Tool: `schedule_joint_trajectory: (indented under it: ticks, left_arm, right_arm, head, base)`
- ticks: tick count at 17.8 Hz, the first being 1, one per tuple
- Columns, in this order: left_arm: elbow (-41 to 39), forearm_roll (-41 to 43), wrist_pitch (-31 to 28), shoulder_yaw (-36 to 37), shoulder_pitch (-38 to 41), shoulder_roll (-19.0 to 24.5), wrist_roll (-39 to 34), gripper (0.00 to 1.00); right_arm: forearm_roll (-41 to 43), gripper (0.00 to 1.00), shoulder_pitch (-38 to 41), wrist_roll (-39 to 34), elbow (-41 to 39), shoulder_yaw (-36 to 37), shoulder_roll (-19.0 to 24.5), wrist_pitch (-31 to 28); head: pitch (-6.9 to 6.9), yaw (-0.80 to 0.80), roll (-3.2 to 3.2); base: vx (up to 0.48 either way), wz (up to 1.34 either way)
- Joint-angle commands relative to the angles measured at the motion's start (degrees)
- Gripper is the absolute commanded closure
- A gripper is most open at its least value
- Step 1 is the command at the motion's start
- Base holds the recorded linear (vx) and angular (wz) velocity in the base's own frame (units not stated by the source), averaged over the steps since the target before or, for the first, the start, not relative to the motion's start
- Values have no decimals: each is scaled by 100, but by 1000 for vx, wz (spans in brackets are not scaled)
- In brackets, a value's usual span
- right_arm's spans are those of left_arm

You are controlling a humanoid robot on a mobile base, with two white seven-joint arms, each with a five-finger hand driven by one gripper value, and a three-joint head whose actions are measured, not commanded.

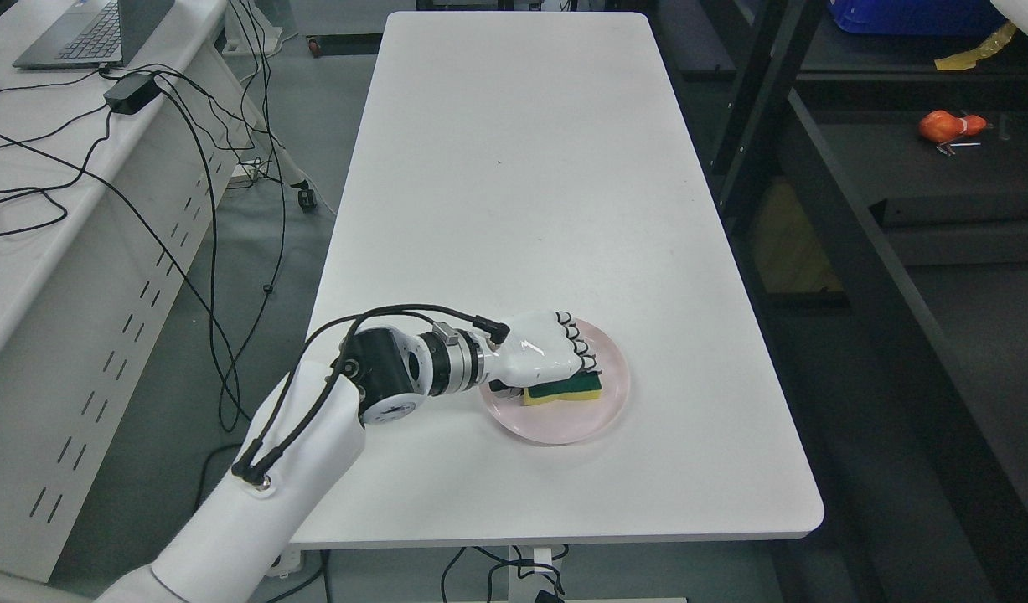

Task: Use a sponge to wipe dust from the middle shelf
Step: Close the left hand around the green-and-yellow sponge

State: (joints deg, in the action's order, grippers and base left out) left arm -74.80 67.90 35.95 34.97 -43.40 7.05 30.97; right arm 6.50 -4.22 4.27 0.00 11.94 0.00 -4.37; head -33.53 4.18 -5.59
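Reaching in from the lower left, the left hand [547, 352] curls its fingers over a yellow-and-green sponge [564, 389], grasping it above a pink plate [564, 423] on the white table [514, 167].

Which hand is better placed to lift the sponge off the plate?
Left. The left hand is already over the pink plate, fingers curled on the yellow and green sponge. The right arm is out of view.
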Motion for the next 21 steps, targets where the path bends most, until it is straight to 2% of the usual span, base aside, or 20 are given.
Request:
schedule_joint_trajectory:
  ticks: [1,4,8,11,14,18,21]
  left_arm:
    - [62,4,8,-25,227,-142,6,23]
    - [44,-13,17,-437,245,-177,6,37]
    - [44,-136,87,-1332,262,-256,-3,64]
    - [9,-854,131,-2089,394,-345,-3,83]
    - [0,-1978,298,-2686,525,-353,-12,100]
    - [-148,-3245,325,-3425,982,-605,-144,100]
    - [-534,-4876,272,-3497,1394,-605,-222,100]
  right_arm:
    - [0,0,0,-5,-100,1,-100,-2]
    - [0,0,0,-5,-100,1,-100,-2]
    - [0,0,0,-5,-100,1,-100,-2]
    - [0,0,0,-5,-100,1,-100,-2]
    - [0,0,0,-5,-100,-7,-100,-2]
    - [0,0,0,-5,-100,1,-100,-2]
    - [0,0,0,-5,-100,1,-100,-2]
  head:
    - [0,0,0]
    - [0,0,0]
    - [0,0,0]
    - [0,0,0]
    - [0,0,0]
    - [0,0,0]
    - [0,0,0]
  base:
    - [0,0]
    - [0,0]
    - [0,0]
    - [0,0]
    - [0,0]
    - [-7,-10]
    - [-32,-68]
